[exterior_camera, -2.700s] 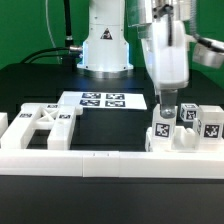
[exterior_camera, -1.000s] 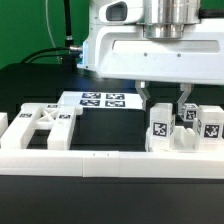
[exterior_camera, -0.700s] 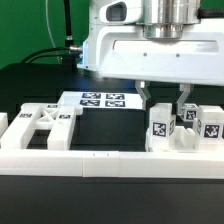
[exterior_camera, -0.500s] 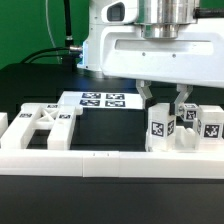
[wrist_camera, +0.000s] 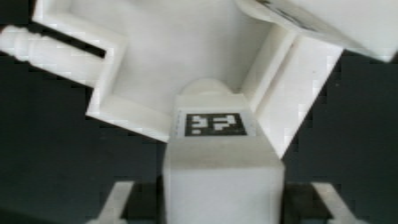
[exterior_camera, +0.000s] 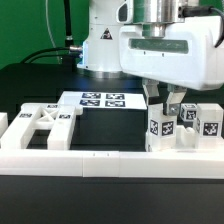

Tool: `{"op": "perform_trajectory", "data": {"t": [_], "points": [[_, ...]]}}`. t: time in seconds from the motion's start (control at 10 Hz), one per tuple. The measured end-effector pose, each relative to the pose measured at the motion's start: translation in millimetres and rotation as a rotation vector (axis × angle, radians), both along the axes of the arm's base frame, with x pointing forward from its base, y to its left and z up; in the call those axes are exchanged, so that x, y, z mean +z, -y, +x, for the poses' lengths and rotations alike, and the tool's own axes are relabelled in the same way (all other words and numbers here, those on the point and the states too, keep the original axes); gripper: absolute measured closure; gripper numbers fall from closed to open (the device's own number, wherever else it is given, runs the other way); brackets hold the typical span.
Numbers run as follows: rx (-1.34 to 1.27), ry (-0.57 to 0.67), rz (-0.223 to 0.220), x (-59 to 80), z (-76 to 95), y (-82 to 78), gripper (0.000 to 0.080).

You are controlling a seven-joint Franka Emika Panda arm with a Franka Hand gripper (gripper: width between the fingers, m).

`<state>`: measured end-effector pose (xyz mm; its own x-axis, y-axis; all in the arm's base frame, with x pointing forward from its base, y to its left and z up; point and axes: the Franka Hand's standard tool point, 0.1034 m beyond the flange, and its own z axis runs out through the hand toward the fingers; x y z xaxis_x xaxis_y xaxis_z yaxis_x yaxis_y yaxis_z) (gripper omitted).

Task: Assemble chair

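Exterior view: the gripper hangs directly over the chair post, which stands upright in the white base. The fingers flank the post's top. Two tagged blocks stand just beside the post on the exterior view's right. The X-braced frame lies well apart from it on the exterior view's left. The marker board lies behind the post and the border rail in front.

Wrist view: the post shows its tag between the fingers. They are closed on it, gripping.
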<state>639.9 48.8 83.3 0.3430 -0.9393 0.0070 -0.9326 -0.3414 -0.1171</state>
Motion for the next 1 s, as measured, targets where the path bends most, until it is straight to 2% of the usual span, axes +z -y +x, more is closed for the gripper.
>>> {"op": "perform_trajectory", "data": {"t": [0.3, 0.5, 0.6, 1.0], "points": [[-0.228, -0.005, 0.032, 0.1, 0.2, -1.4, 0.0514], [-0.450, 0.009, 0.090, -0.2, 1.5, -2.6, 0.0514], [-0.525, 0.008, 0.105, -1.2, 0.2, -0.9, 0.0512], [-0.683, -0.022, 0.113, -1.9, -5.6, 3.6, 0.0495]]}}
